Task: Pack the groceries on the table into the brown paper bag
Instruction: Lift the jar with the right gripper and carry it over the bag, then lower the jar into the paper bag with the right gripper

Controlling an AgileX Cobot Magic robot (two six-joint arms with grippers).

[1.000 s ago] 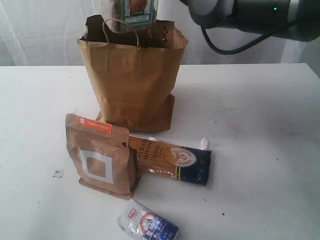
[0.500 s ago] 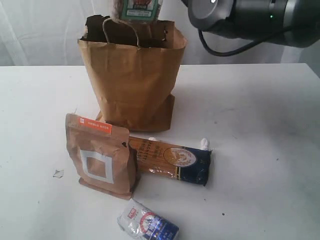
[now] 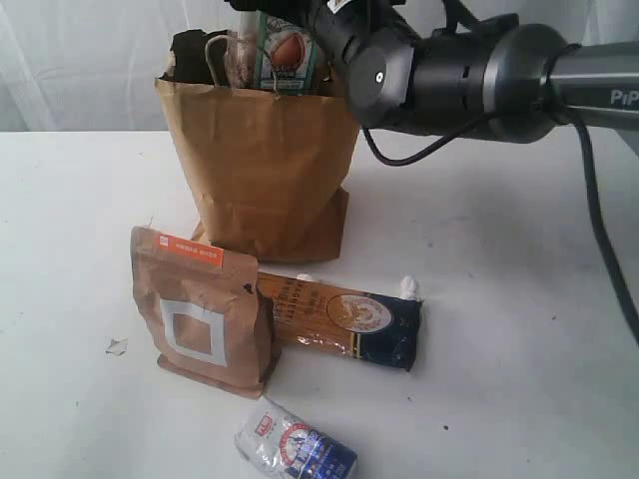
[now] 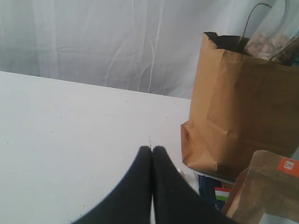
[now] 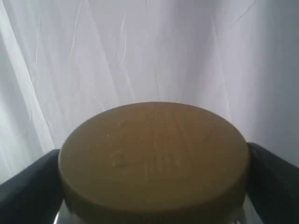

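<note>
The brown paper bag (image 3: 265,160) stands upright at the back of the white table (image 3: 499,299). The gold-lidded clear jar (image 3: 285,55) is partly sunk into the bag's mouth. My right gripper (image 5: 152,186) is shut on it, with dark fingers (image 5: 28,186) on both sides of the gold lid (image 5: 154,149). In front of the bag stand the brown pouch with orange label (image 3: 200,314), the blue-orange spaghetti pack (image 3: 344,321) and the small white-blue packet (image 3: 295,447). My left gripper (image 4: 152,150) is shut and empty, held level well above the table, in front and to the left of the bag (image 4: 243,112).
The right arm (image 3: 449,75) reaches in from the right over the bag's top. A small white scrap (image 3: 117,346) lies left of the pouch. White curtains hang behind the table.
The jar has come down from above the bag into its mouth, and the right arm has dropped into view with it. The items on the table have not moved.
</note>
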